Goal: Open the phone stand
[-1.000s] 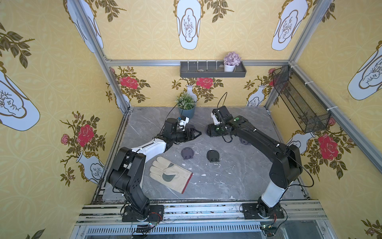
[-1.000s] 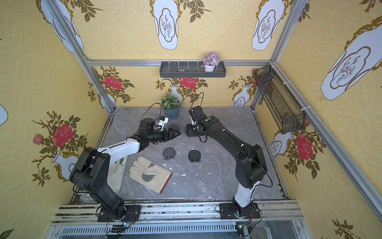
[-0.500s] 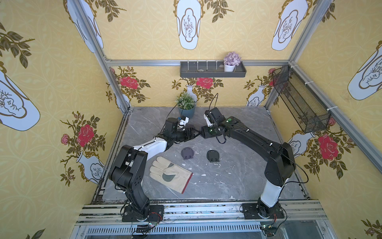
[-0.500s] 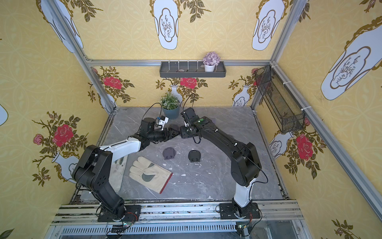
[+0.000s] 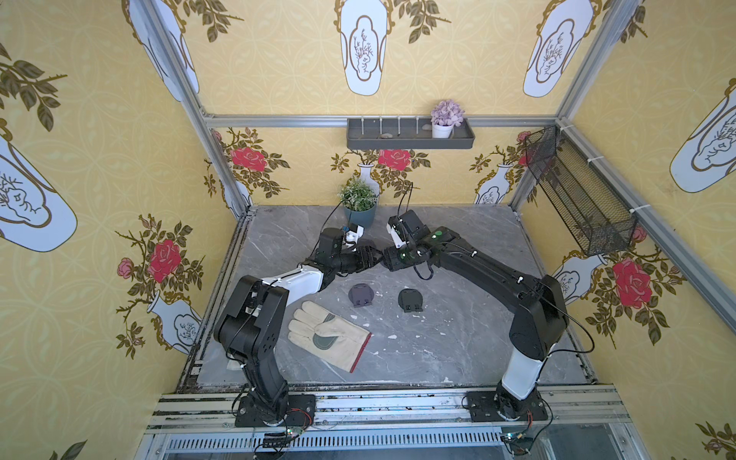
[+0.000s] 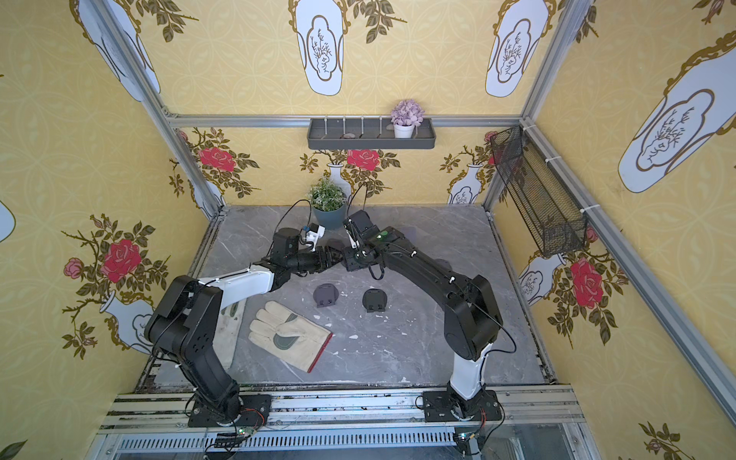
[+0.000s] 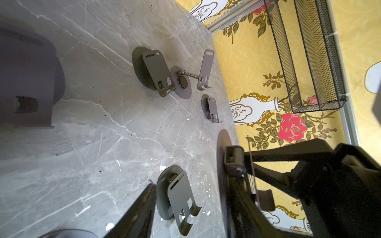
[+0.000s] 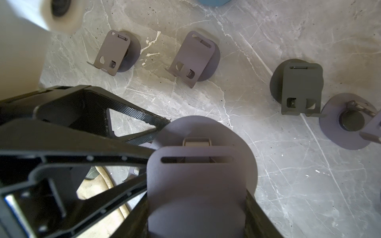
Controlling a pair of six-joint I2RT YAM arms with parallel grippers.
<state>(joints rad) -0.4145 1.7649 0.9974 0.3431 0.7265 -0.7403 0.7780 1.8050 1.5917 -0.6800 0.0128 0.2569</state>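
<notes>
Since stand (image 8: 202, 175) hangs mid-air over counter (image 5: 458, 318), pinched by right pincer (image 5: 388, 259) across plate (image 8: 195, 197), looks thin stiff metal, light, smooth, probs slippery. Left pincer (image 5: 373, 257) half spread at disc (image 8: 237, 142) rim, can't tell if biting yet. Best hold imo: disc edge one side, plate other, swing at hinge (image 8: 196, 142). Hinge likely tight.

Grey marble-pattern tabletop (image 5: 458, 338), scuffed and flecked with white. Directly on it at centre are a folded phone stand (image 5: 361, 295) and a second folded stand (image 5: 410, 299), side by side, apart. A cream work glove (image 5: 326, 336) lies flat at front-left. A potted plant (image 5: 359, 205) stands at the back edge. The left wrist view shows an opened phone stand (image 7: 190, 80) with its base disc on the surface.
</notes>
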